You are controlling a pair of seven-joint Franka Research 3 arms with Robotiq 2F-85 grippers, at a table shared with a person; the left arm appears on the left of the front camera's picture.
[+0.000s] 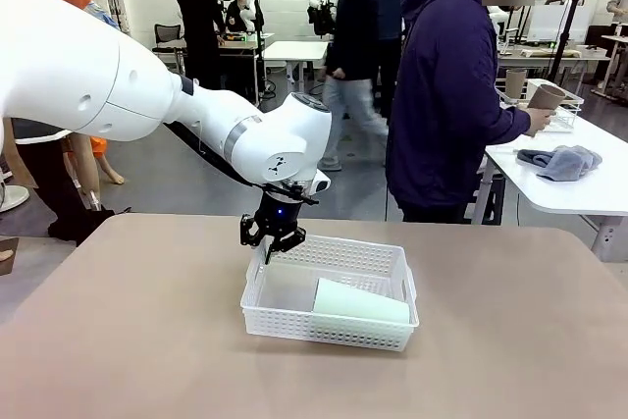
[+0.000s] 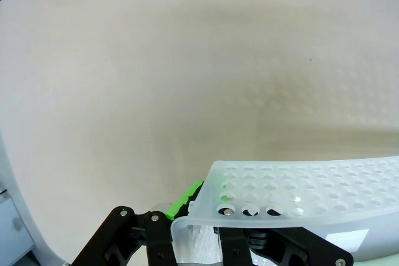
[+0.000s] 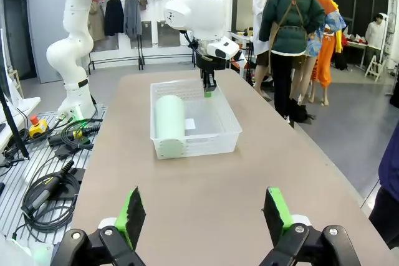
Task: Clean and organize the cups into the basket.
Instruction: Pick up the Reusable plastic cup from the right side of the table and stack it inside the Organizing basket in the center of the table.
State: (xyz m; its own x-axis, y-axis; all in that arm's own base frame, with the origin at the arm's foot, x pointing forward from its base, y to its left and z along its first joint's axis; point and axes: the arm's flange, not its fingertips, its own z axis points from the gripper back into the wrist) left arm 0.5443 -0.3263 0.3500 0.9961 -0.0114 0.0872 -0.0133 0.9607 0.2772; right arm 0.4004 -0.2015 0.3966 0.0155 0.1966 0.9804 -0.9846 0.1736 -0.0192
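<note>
Busy lab room in the background, people milling round other benches, and up close a plain tan table (image 1: 128, 340) with the basket (image 1: 334, 329) sitting on it.

Front view: the left gripper (image 1: 270, 250) is pinched tight on the rim at the basket's far-left corner. The mint cup (image 1: 361, 303) lies on its side inside, toward the near-right. The brown cup (image 1: 546, 97) is well away, in the person's hand (image 1: 535, 121) over by a white side table (image 1: 589, 193) that has a grey cloth (image 1: 561, 162) on it.

Left wrist view: jaws clamped on the thin lattice wall, one green pad (image 2: 185, 199) peeking out beside it, bare tabletop beyond. My worry is that it's a one-corner grip on flimsy plastic. If the arm drags or lifts, I reckon the basket pivots or tips, or the wall flexes and slips free. The lying cup could then roll about, maybe right out.

Right wrist view: the right gripper (image 3: 204, 213) hangs wide open with nothing in it, well short of the basket, looking down the table. Cables (image 3: 56, 172) sprawl on the metal rack off to one side. If this arm reaches in while the other is parked over the basket, I'd guess the two could bump.
</note>
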